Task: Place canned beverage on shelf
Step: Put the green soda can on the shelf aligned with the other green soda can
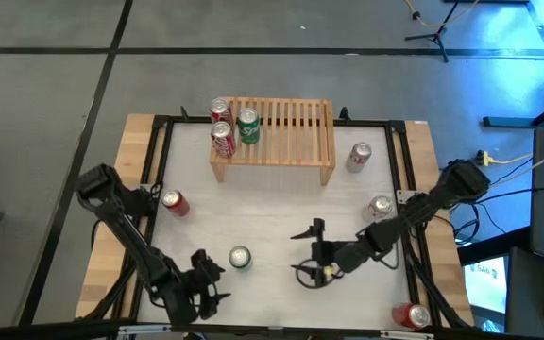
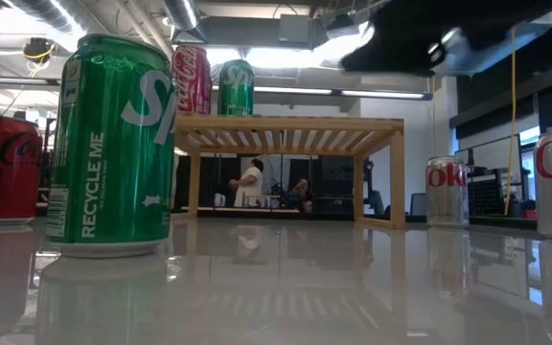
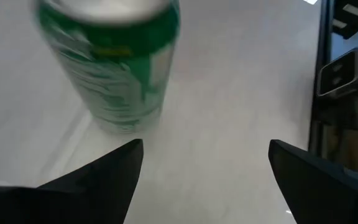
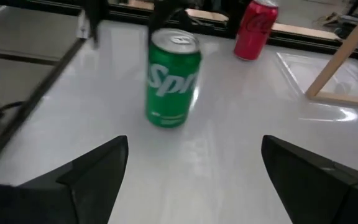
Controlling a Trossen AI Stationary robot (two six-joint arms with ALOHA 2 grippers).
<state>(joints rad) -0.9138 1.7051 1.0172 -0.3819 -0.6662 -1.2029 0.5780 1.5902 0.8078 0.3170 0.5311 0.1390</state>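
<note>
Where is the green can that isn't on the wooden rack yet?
The loose green can stands upright on the white table, near its front edge in the high view, between the left gripper and the right gripper, well short of the shelf.

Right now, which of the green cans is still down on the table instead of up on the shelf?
The green can standing between the two grippers, near the table's front edge. The other green can is already on the shelf.

Our left gripper sits low near the front edge of the table, fingers wide apart, holding nothing. Our right gripper reaches toward the middle, fingers wide apart too, also empty.
</note>
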